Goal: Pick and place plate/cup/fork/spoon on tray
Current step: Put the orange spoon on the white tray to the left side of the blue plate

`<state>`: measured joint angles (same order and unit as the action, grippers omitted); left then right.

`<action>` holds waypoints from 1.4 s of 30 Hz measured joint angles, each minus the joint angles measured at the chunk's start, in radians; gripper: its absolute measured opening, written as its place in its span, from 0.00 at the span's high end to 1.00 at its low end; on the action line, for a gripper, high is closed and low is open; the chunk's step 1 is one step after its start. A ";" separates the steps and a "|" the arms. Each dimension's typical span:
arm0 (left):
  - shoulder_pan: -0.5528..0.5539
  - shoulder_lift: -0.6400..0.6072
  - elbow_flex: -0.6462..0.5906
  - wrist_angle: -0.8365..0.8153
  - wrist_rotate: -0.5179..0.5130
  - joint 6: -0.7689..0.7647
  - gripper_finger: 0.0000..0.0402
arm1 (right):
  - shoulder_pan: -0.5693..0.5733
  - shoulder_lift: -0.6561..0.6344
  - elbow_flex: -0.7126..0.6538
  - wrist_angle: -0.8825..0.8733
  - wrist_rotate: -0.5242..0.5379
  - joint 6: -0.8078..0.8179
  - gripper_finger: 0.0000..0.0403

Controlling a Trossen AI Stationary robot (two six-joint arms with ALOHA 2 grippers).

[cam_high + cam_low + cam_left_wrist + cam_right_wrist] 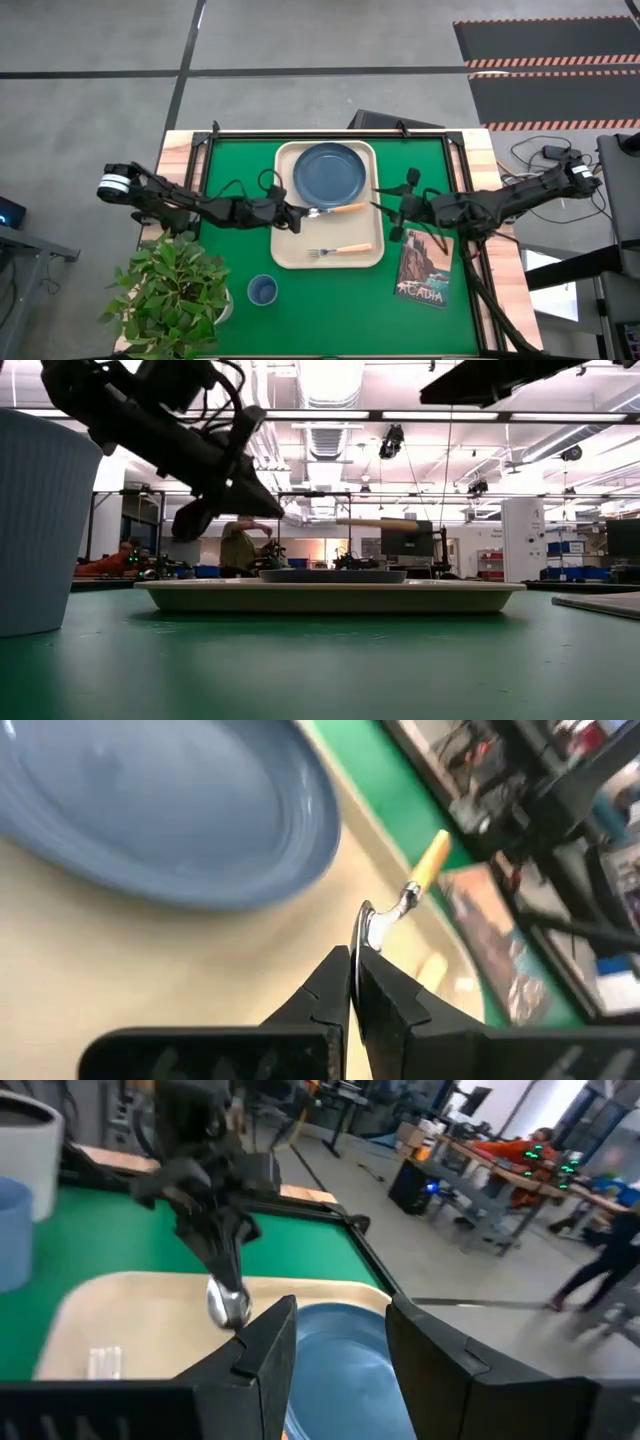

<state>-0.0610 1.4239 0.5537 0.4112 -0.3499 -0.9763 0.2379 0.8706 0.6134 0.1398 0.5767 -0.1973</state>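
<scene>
The cream tray [290,250] lies on the green mat. The blue plate [330,172] rests flat on the tray's far half, and the fork [342,250] lies flat on its near half. The blue cup [262,290] stands on the mat, near-left of the tray. My left gripper [300,214] is over the tray's left part, shut on the spoon [338,210], whose wooden handle points toward the table's right. My right gripper [392,210] is open and empty at the tray's right edge. My left gripper pinches the spoon's metal bowl [366,926] between its two fingers, at their tips. The fingers come from the table's left, slanting down, in line with the spoon. The spoon is lifted clear above the tray, its handle [375,523] about level and sticking out past the fingers.
A potted plant [170,285] in a white pot [40,520] stands at the near left corner. A picture card [425,268] lies on the mat, right of the tray. People are at benches in the room behind the table.
</scene>
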 joint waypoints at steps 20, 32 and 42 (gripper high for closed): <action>0.001 0.209 0.052 -0.004 0.079 -0.142 1.00 | 0.000 -0.082 -0.028 -0.060 -0.001 0.023 0.65; 0.001 0.209 0.050 -0.006 0.132 -0.194 1.00 | 0.000 -0.084 -0.029 -0.061 0.000 0.015 0.65; 0.001 0.209 0.050 -0.007 0.134 -0.195 0.98 | 0.000 -0.084 -0.029 -0.061 0.000 0.022 0.65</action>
<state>-0.0605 1.6325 0.6037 0.4046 -0.2157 -1.1713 0.2375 0.7864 0.5846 0.0792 0.5770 -0.1753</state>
